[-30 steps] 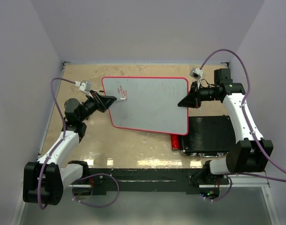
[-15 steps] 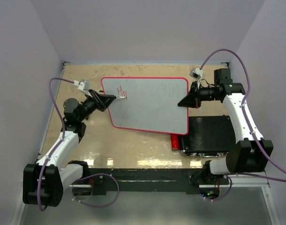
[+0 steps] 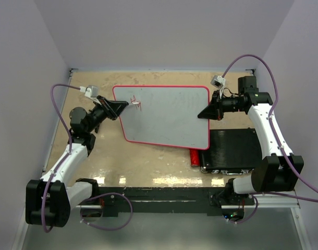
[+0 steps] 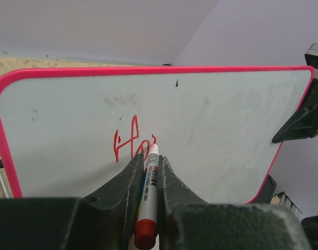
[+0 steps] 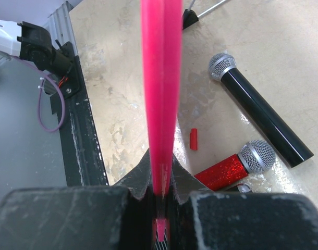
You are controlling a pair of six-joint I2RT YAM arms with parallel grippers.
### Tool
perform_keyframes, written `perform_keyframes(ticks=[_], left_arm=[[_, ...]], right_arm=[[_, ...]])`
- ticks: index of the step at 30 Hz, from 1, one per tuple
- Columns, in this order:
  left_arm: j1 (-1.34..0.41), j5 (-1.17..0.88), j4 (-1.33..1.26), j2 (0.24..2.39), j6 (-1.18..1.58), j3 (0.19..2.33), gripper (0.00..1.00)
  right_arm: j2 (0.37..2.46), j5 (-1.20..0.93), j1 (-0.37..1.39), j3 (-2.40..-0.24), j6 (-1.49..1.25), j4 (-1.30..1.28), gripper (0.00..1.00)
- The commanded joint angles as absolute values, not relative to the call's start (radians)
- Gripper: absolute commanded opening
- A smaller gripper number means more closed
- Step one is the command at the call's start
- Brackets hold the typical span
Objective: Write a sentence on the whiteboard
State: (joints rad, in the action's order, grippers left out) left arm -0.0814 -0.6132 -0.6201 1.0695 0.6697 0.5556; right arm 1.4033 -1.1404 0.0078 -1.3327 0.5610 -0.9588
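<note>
The whiteboard, glossy white with a thin red frame, is held tilted above the table. My right gripper is shut on its right edge; the right wrist view shows that red edge running up from between the jaws of the gripper. My left gripper is shut on a white marker with a red end cap, its tip touching the board. The sentence reads "Ho" in red, with a short fresh stroke at the tip. In the top view the lettering sits near the board's upper left corner, beside my left gripper.
A black ribbed case lies on the table under the board's right corner. Next to it lie a red glitter microphone, a black microphone and a small red cap. Walls close in the table on three sides.
My left gripper has shifted with the marker toward the board's far edge, next to the "Ho". The right arm and the board have stayed put.
</note>
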Motion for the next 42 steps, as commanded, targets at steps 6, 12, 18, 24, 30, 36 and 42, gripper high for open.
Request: perform_keyframes(ticks=[6, 12, 18, 24, 30, 36, 42], left_arm=[[-0.083, -0.604, -0.69, 1.095, 0.676, 0.601, 0.0], [-0.084, -0.617, -0.709, 1.111, 0.69, 0.606, 0.0], [-0.084, -0.646, -0.726, 1.12, 0.701, 0.588, 0.0], [-0.086, -0.675, -0.732, 1.121, 0.709, 0.571, 0.0], [-0.086, -0.692, -0.701, 1.117, 0.689, 0.546, 0.0], [-0.086, -0.687, -0.664, 1.101, 0.663, 0.522, 0.0], [-0.084, -0.612, -0.591, 1.057, 0.617, 0.541, 0.0]], right_arm=[[1.384, -1.152, 0.018, -1.347, 0.591, -0.95, 0.0], [1.384, -1.154, 0.018, -1.344, 0.592, -0.95, 0.0], [1.387, -1.155, 0.018, -1.345, 0.594, -0.95, 0.0], [1.388, -1.155, 0.018, -1.345, 0.595, -0.953, 0.0], [1.388, -1.155, 0.018, -1.347, 0.595, -0.953, 0.0], [1.387, -1.155, 0.018, -1.347, 0.595, -0.953, 0.0], [1.385, -1.154, 0.018, -1.347, 0.594, -0.953, 0.0]])
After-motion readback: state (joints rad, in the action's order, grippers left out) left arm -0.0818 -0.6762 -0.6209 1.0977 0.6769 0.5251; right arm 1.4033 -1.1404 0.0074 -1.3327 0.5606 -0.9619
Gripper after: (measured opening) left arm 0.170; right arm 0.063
